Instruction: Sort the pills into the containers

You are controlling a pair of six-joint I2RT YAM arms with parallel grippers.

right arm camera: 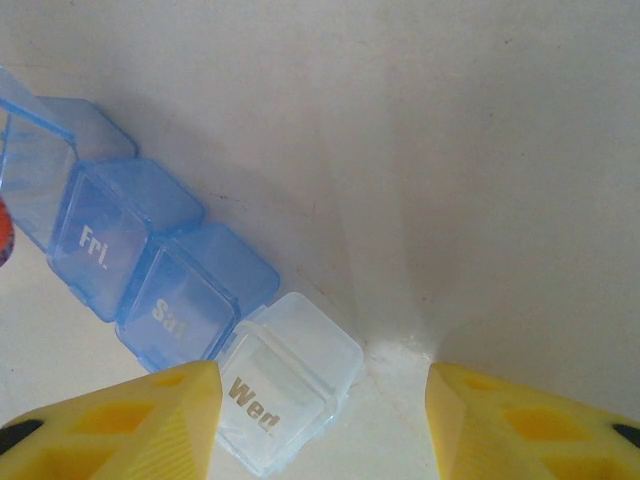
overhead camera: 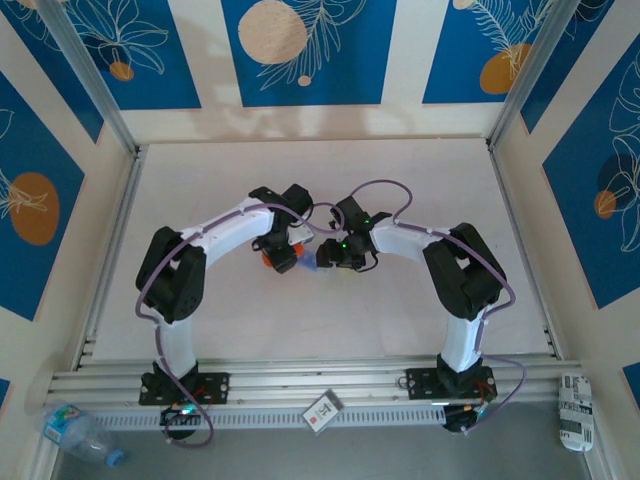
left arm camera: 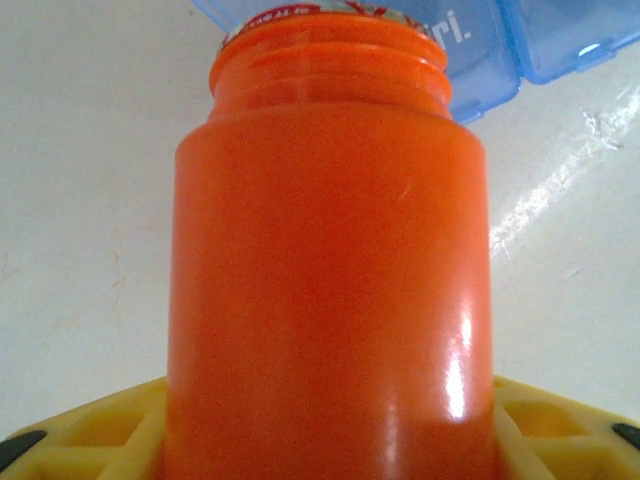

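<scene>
bottle (left arm camera: 330,280): base cut off below | pill box (left arm camera: 485,50): partly behind bottle, cropped at top

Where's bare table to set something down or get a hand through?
Free: the far half of the table, between the arms and the back wall; also the near strip between both arm bases. Crowded: centre, where left claw and right claw meet at the orange bottle and blue pill box.

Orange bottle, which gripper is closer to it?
Left. The left gripper grips the orange bottle between its fingers; the right gripper is close by, with the end of the blue pill organizer between its fingers.
</scene>
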